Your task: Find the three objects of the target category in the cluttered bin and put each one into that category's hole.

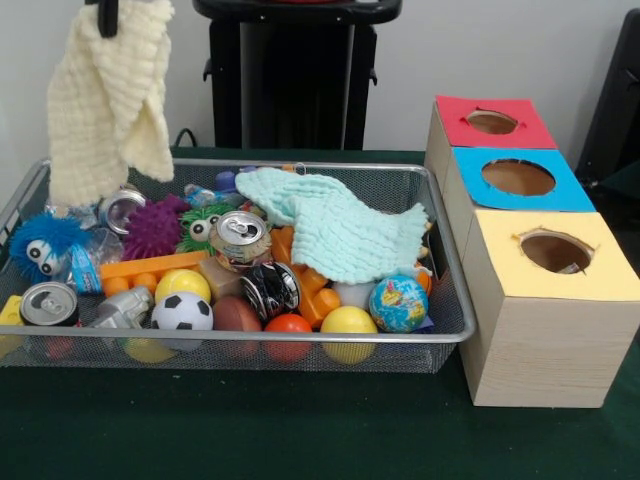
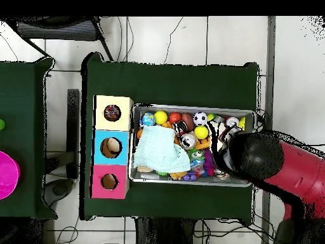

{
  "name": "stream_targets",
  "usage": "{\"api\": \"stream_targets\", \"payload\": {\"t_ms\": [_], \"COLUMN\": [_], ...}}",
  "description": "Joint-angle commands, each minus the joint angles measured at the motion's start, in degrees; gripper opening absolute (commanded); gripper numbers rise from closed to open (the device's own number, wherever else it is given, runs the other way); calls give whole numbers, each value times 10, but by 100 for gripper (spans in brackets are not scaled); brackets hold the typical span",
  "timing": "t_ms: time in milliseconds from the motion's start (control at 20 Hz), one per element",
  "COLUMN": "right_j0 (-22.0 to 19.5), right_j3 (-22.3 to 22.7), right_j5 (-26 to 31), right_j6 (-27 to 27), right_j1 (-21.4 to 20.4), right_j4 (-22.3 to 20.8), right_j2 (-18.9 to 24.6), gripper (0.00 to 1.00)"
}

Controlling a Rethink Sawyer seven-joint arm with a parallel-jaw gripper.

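Note:
My gripper (image 1: 107,14) is at the top left of the front view, shut on a pale yellow knitted cloth (image 1: 105,100) that hangs above the left end of the wire bin (image 1: 250,340). A mint green cloth (image 1: 330,228) lies spread over the toys in the bin's right half; in the overhead view this mint cloth (image 2: 155,150) lies at the end nearest the boxes. Beside the bin stand three wooden boxes with a red-topped hole (image 1: 492,122), a blue-topped hole (image 1: 518,177) and a yellow-topped hole (image 1: 556,250). In the overhead view the arm (image 2: 273,166) hides the gripper.
The bin holds drink cans (image 1: 240,238), a soccer ball (image 1: 182,312), a globe ball (image 1: 398,303), a yellow ball (image 1: 348,322), a blue fuzzy toy (image 1: 42,248), a purple spiky ball (image 1: 152,228) and orange blocks. A green cloth covers the table (image 1: 300,430).

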Motion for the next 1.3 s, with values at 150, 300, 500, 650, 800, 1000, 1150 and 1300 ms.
{"api": "stream_targets", "payload": {"t_ms": [150, 300, 500, 650, 800, 1000, 1150, 1300], "right_j0": [-21, -34, -44, -51, -54, -48, -41, -33], "right_j3": [25, 33, 38, 44, 40, 41, 41, 40], "right_j5": [-31, -75, -97, -132, -148, -124, -114, -114], "right_j6": [-58, -42, -32, -19, -8, -8, -10, -5], "right_j1": [47, 84, 126, 160, 185, 188, 185, 183], "right_j4": [-61, -69, -72, -70, -70, -66, -69, -69], "right_j2": [32, 38, 42, 48, 49, 44, 37, 31], "gripper": [0, 0, 0, 0, 0, 0, 0, 100]}}
